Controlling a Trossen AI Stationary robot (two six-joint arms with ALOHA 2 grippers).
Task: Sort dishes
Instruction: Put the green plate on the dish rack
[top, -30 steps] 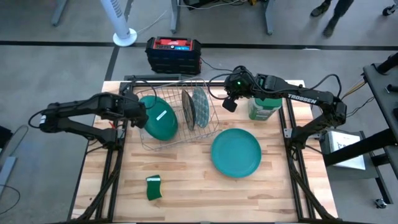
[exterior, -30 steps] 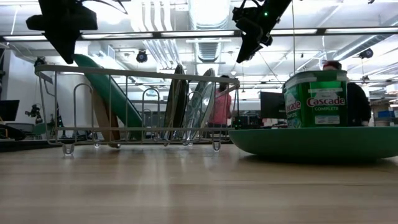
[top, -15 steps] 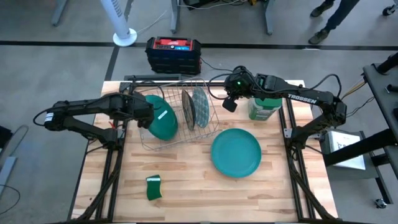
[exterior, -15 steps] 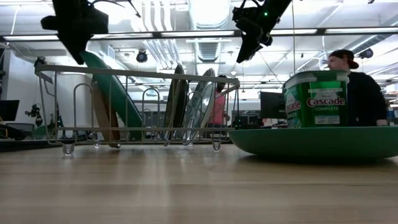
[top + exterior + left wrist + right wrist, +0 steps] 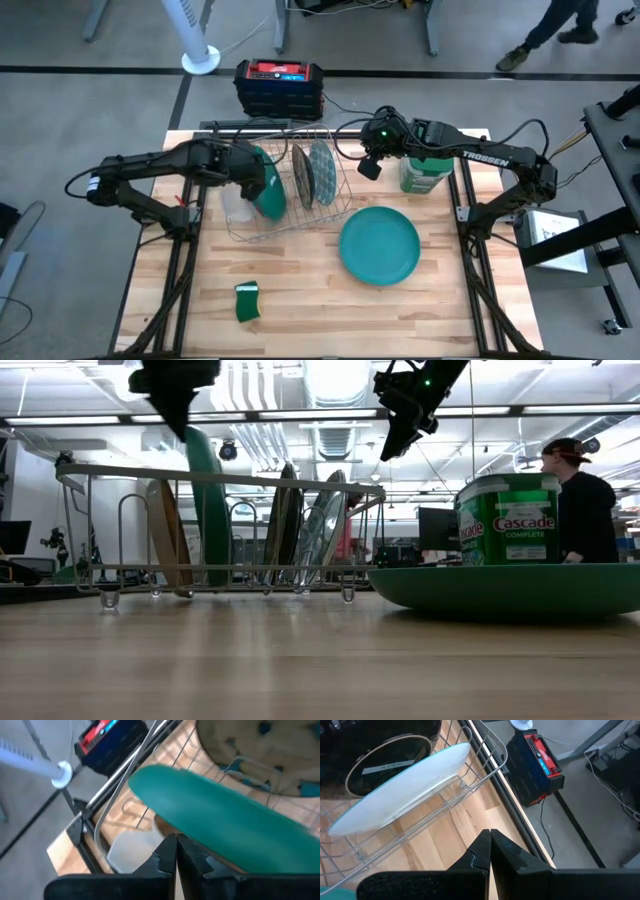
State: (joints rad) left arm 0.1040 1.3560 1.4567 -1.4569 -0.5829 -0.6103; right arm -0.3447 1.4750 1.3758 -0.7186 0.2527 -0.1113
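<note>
The wire rack (image 5: 290,190) on the worktop (image 5: 300,290) holds a dark green plate (image 5: 265,186) standing nearly upright, a whitish plastic holder beside it and two glassy plates (image 5: 312,172). The left hand (image 5: 243,163) is closed against the green plate's rim. A teal plate (image 5: 379,244) lies flat outside the rack. The right hand (image 5: 370,166) hovers closed and empty

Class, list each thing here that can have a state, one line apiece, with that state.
dark green plate: near upright in the rack, under the left gripper
whitish plastic holder: at the rack's left end
patterned plate: on edge in the rack
teal plate: flat on the table
canister: upright, lid on
left gripper: shut
right gripper: shut, raised by the rack's end
</note>
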